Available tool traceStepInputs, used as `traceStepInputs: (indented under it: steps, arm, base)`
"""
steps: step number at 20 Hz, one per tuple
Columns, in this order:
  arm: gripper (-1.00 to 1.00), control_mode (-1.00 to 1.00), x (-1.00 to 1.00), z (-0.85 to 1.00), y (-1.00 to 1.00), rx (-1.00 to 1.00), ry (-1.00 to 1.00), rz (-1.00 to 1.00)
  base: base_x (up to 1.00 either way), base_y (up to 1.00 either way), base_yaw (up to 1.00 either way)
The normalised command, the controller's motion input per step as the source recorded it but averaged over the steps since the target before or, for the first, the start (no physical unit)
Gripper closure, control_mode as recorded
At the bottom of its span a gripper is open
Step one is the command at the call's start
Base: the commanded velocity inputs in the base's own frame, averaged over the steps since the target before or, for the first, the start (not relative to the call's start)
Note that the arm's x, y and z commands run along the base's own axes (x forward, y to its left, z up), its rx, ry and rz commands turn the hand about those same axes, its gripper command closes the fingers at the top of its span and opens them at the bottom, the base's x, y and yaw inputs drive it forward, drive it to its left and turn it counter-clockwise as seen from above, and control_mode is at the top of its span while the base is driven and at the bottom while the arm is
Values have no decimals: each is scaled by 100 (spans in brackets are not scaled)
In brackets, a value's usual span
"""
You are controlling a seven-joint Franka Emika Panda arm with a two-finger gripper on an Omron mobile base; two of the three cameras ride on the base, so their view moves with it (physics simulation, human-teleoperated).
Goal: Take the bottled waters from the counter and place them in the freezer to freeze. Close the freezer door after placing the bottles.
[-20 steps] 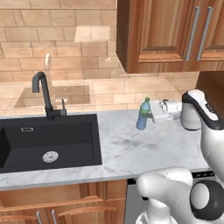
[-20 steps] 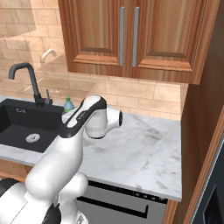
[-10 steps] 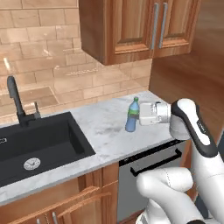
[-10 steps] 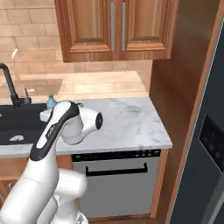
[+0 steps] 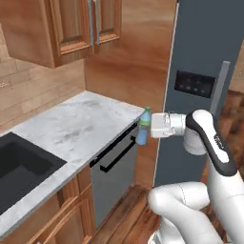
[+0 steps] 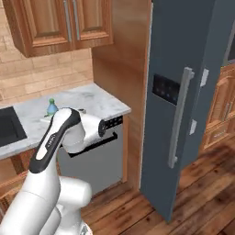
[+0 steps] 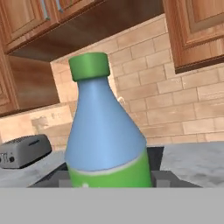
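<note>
A pale blue bottled water (image 5: 142,135) with a green cap hangs upright off the counter (image 5: 71,128) edge, beside the dishwasher. My gripper (image 5: 145,126) is shut on it from the freezer side. In the hand view this bottle (image 7: 105,131) stands very close, with a green band round its lower body. From the right base view its cap and shoulder (image 6: 51,107) peek over my arm. The tall slate-grey freezer (image 5: 205,47) stands just right of the counter, and the freezer door (image 6: 183,69) with its long grey bar handle (image 6: 179,119) looks open.
A grey dishwasher front (image 5: 114,167) sits under the counter end. The black sink (image 5: 19,167) lies at the left. Wooden wall cabinets (image 5: 71,24) hang above. A toaster (image 7: 24,151) sits on the far counter. Wooden floor (image 6: 137,206) spreads before the freezer.
The whole picture has swung from the sink towards the counter end and the freezer: the base has moved. The bottle stays in my gripper, lifted off the counter.
</note>
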Motion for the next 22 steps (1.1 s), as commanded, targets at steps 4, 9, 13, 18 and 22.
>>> traceStepInputs:
  steps: [4, 9, 13, 18, 22]
  arm:
    - [100, 100, 0, 0, 0, 0, 0, 0]
    - [100, 100, 0, 0, 0, 0, 0, 0]
    - [100, 100, 0, 0, 0, 0, 0, 0]
    - [100, 100, 0, 0, 0, 0, 0, 0]
    - [100, 100, 0, 0, 0, 0, 0, 0]
  base:
    - [-79, 1, -81]
    - [-59, -5, -80]
    - [-21, -48, -78]
    - [3, -93, -62]
    - [87, -76, -20]
